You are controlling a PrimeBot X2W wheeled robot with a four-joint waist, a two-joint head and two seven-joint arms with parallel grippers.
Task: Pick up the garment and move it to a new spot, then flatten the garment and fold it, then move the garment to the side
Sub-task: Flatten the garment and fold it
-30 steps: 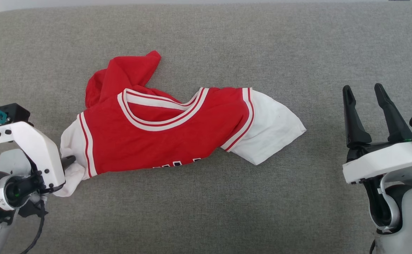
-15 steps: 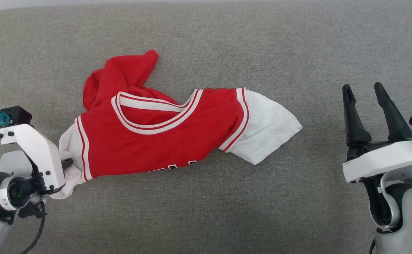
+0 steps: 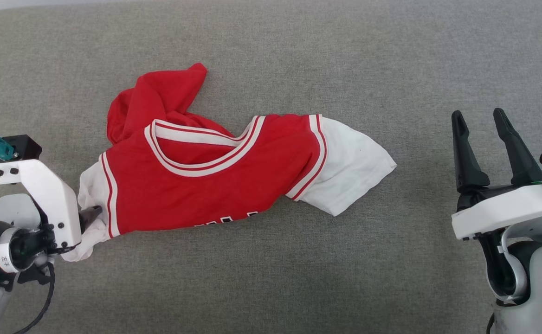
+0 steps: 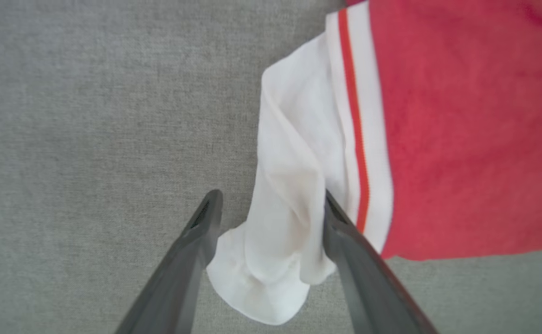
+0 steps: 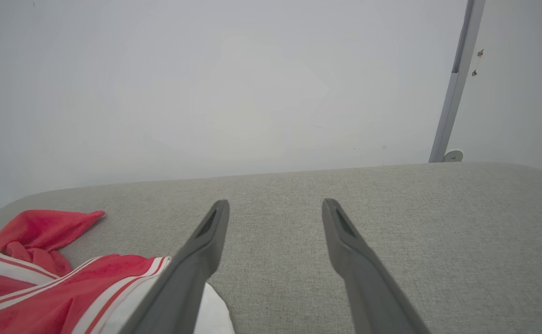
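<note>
**Garment position.** The garment lay crumpled on the grey fabric table, left of centre in the head view. Its front faced up. The striped neck trim formed an open loop, and a bunched red fold rose behind it toward the far edge. A strip of dark print showed along the near hem (too little of it showed to read). One white sleeve spread flat toward the robot's right. The other white sleeve was gathered into a narrow, wrinkled bundle at the garment's left end.

**Left hand.** The left hand sat low at the garment's left end. Its two fingers stood wide apart, one on each side of the bundled sleeve. In the left wrist view the cloth touched the finger on that view's right and reached the edge of the other finger. The sleeve was straddled, not clamped. Its loose end lay on the table between the fingers.

**Right hand.** The right hand stood well apart from the garment, above bare table on the robot's right. Its fingers were spread and held nothing. In the right wrist view the fingers pointed across the table toward a pale wall, with a slim metal post to one side.
</note>
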